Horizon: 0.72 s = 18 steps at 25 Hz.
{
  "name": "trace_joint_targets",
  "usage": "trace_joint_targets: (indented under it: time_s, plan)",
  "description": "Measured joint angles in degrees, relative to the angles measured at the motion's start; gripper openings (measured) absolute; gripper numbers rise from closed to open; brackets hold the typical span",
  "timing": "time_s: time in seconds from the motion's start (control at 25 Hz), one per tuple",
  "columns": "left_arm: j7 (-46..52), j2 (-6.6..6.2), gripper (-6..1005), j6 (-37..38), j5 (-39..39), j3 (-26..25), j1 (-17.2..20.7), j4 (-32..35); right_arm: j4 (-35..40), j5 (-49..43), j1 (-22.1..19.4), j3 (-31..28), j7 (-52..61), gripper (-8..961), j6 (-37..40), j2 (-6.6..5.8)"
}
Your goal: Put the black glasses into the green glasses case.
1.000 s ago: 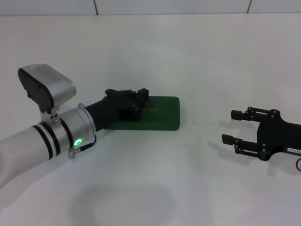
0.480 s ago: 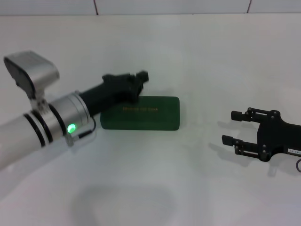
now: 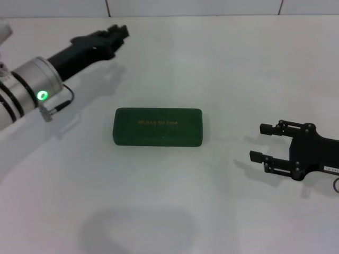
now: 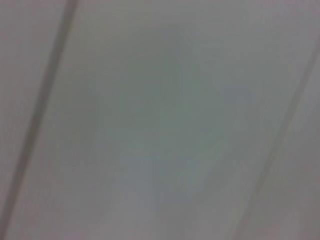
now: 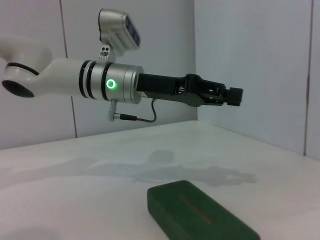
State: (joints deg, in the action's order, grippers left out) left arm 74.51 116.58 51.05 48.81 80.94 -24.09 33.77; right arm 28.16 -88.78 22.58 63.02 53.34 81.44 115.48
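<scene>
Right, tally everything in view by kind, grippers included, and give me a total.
Dark green rectangular hard glasses case, shut: 1
Black grippers: 2, left gripper raised, right gripper low beside the case
White table: 1
Black glasses: 0 visible
Total: 4

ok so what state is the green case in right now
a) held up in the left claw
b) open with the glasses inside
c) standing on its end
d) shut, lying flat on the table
d: the case lies flat on the table with its lid down and gold lettering up, while the left claw is raised well away from it and the right claw is held apart above the table.
</scene>
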Motion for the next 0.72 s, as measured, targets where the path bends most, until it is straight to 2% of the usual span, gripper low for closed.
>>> trace_joint_targets:
  time_s: [0.2, 0.4, 0.52, 0.56, 0.6, 0.72]
  plan:
    - [-0.87, 0.04, 311, 0.47, 3.11, -4.8, 0.75, -0.03, -0.05, 1.91, -0.07, -0.22, -0.21, 653, -0.16, 0.0]
    - [-1.1, -0.78, 420, 2.67, 7.84, -5.21, 2.28, 1.06, -0.08, 2.08, 0.01, -1.94, -0.25, 653, -0.29, 0.0]
    - [-2.14, -1.87, 486, 7.27, 11.78, -5.27, 4.18, 2.56, -0.08, 2.12, -0.16, -3.69, -0.26, 653, 0.13, -0.01]
    - [-3.87, -2.56, 507, 11.83, 14.52, -5.76, 5.9, 3.82, -0.07, 2.13, -0.25, -4.06, -0.27, 653, 0.46, -0.09]
    - [-3.87, -2.56, 529, 11.83, 14.52, -5.76, 5.9, 3.82, -0.02, 2.13, -0.35, -4.22, -0.29, 653, 0.87, -0.18]
    - [-8.36, -3.23, 628, 21.43, 18.86, -8.77, 8.72, 5.03, 0.33, 2.12, -1.02, -4.3, -1.11, 653, 3.99, -0.95]
